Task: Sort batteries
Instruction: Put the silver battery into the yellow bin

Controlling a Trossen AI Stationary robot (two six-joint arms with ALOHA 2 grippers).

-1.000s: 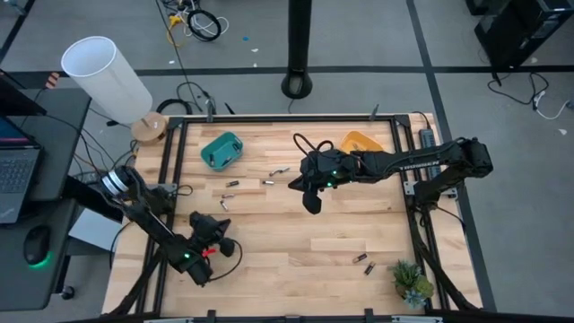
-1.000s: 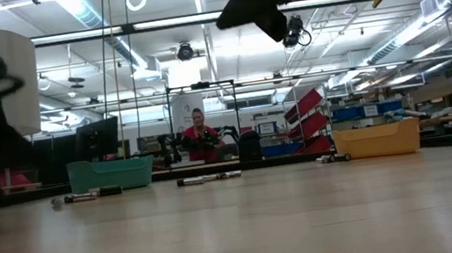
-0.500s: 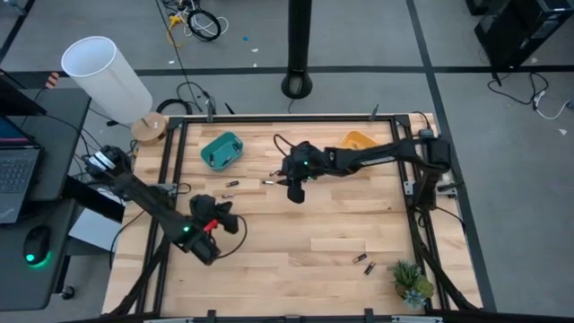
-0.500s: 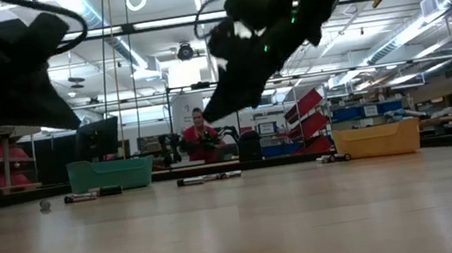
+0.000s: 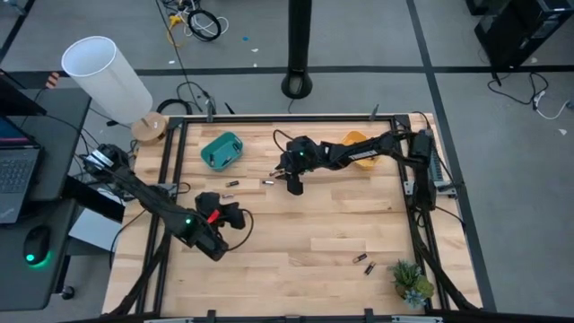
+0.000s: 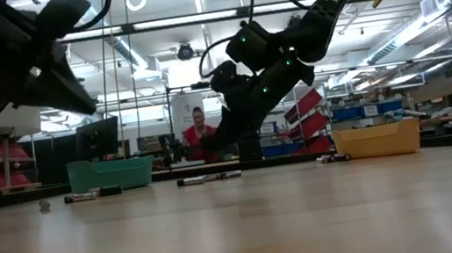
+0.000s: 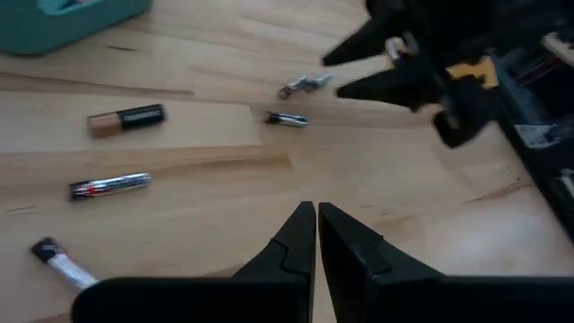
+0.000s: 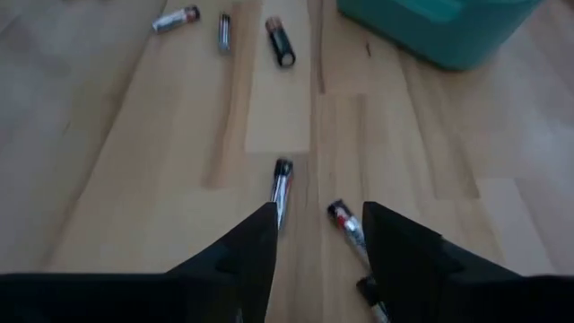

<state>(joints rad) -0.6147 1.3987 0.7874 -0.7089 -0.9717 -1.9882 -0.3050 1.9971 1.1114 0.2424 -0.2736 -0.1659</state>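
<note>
Several batteries lie scattered on the wooden table. One pair (image 5: 273,177) is just left of my right gripper (image 5: 292,185), and two more (image 5: 228,192) lie nearer the teal bin (image 5: 221,150). The orange bin (image 5: 359,144) stands at the far right. My right gripper (image 8: 318,235) hangs low and open, pointing toward the teal bin (image 8: 439,27). A silvery battery (image 8: 281,188) lies by one fingertip and a second one (image 8: 345,220) shows between the fingers. My left gripper (image 7: 317,215) is shut and empty, raised above the table's near left (image 5: 231,215).
Two more batteries (image 5: 364,264) lie near the front right, beside a small potted plant (image 5: 411,283). A dark frame edges the table (image 5: 296,233). A white lamp (image 5: 108,76) stands off the far left corner. A person (image 6: 201,139) shows far behind the table.
My right gripper has come down and gone toward the table's left edge, from mid-table to just over the batteries near the teal bin. My left gripper has risen and shifted toward the far right, staying shut.
</note>
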